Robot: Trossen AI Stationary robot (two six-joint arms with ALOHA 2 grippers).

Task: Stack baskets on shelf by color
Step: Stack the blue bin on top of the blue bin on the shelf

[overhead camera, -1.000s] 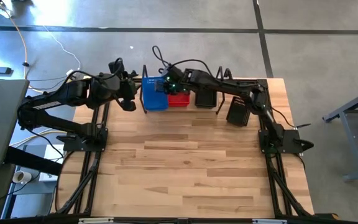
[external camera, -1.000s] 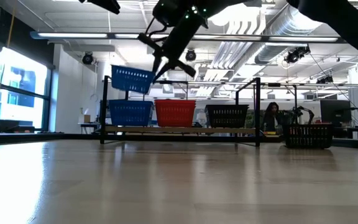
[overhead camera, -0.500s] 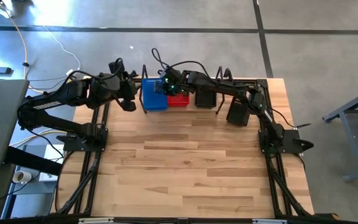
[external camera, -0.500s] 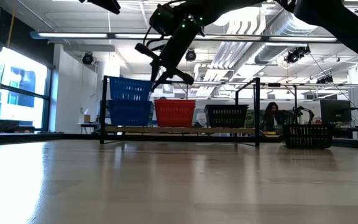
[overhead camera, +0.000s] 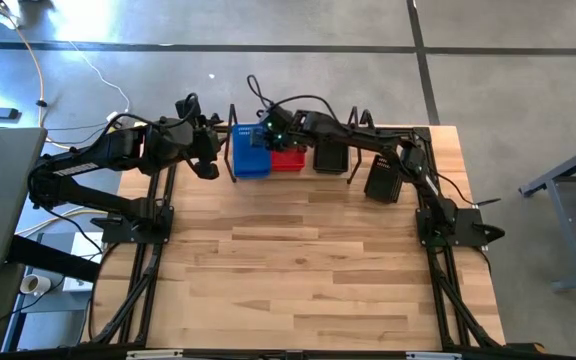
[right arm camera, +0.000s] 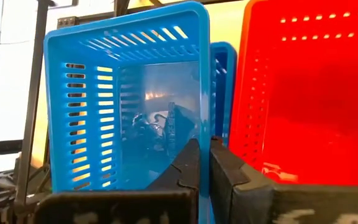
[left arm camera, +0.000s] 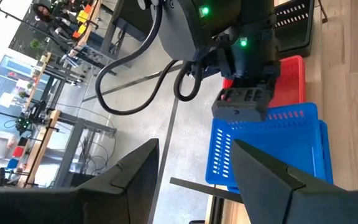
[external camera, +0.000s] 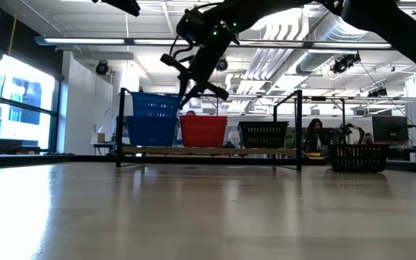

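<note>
A small blue perforated plastic basket [external camera: 154, 105] is held by the right tool [overhead camera: 259, 138], whose fingers [right arm camera: 194, 163] are pinched shut on the basket's right-hand wall. This upper blue basket is seated on a second blue perforated basket [external camera: 151, 131] at the left end of the narrow light-wood shelf [external camera: 208, 150], which is flanked by black bent-wire uprights [external camera: 299, 128] at the far edge of the slatted wooden tabletop [overhead camera: 298, 260]. Whether it is fully nested cannot be told.

Just beside the blue pair, a red perforated plastic basket [external camera: 203, 131] is seen on the shelf, and next to it a black perforated basket [external camera: 264, 133]. Another black basket [overhead camera: 383, 180] is found on the tabletop near the shelf's right end, under the right arm.

The left tool [overhead camera: 206, 158] is held just left of the shelf, near the blue baskets but apart from them; its fingers [left arm camera: 135, 171] are partly open and nothing is gripped.

In the low view, a seated person [external camera: 314, 134] is seen in the room beyond the shelf.
</note>
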